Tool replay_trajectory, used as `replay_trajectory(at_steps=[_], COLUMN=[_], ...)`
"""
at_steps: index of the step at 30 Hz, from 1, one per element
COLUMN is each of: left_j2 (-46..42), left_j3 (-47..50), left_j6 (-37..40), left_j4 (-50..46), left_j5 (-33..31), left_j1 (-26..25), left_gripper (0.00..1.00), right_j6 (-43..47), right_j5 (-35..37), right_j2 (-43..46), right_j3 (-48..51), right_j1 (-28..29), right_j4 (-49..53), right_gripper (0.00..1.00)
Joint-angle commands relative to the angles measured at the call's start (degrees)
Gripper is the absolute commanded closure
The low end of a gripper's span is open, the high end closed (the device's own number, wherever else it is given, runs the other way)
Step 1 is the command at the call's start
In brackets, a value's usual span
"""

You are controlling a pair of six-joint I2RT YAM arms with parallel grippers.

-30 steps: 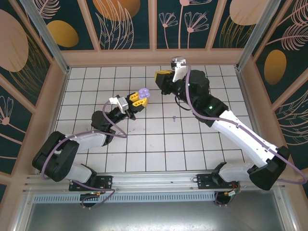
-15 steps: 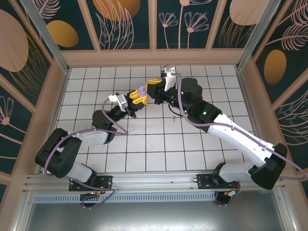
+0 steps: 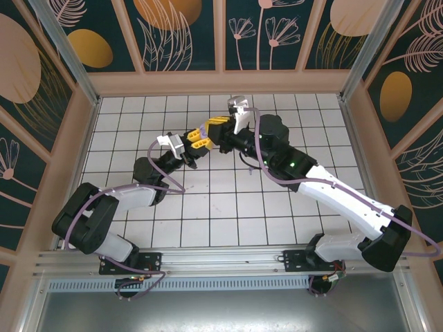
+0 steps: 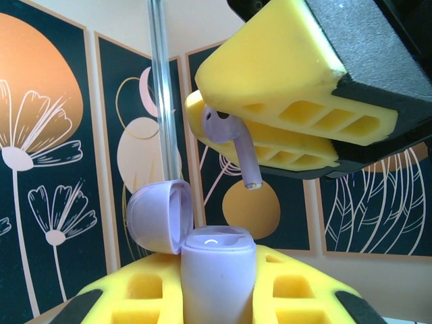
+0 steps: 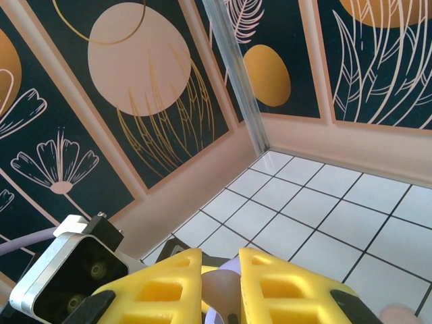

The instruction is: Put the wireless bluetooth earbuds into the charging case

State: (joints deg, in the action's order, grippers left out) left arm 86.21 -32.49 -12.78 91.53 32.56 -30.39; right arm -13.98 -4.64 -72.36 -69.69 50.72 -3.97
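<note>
Left pincer [image 3: 196, 143] clamped on the lavender charging case [image 4: 217, 270], its lid [image 4: 158, 216] flipped open. Just above, right pincer [image 3: 215, 126] pinches a lavender earbud [image 4: 229, 138], stem down, apart from the case. Insertion looks not yet done.

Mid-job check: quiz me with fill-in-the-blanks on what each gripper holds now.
The left gripper is shut on the lavender plastic charging case, whose hinged lid is ____.
The right gripper holds the lavender stemmed earbud ____ the case.
The earbud's stem points ____, toward the case.
Missing: open; above; down.
</note>
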Motion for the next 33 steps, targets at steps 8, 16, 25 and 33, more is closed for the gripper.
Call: replay_trajectory(at_steps=[8, 16, 25, 33], left_j2=[0.27, -0.16, -0.74, -1.22], left_j3=[-1.53, -1.61, -1.57, -1.44], left_j6=[-0.95, -0.97, -0.84, -0.68], left_j4=[4.08, 4.00, 3.77, 3.57], left_j5=[0.36, 0.59, 0.80, 0.97], left_j1=[-0.37, -0.37, -0.36, -0.37], left_gripper=[1.00, 1.00, 1.00, 1.00], right_j6=[-1.14, -1.35, -1.60, -0.36], right_j5=[-0.89, -0.80, 0.90, 4.35], right_j2=[-0.40, -1.64, -2.00, -1.82], right_j3=[1.05, 1.13, 2.45, 2.81], right_j1=[0.78, 0.85, 0.83, 0.70], right_j4=[-2.35, -2.06, -1.68, -0.55], right_gripper=[0.83, 0.84, 0.85, 0.86])
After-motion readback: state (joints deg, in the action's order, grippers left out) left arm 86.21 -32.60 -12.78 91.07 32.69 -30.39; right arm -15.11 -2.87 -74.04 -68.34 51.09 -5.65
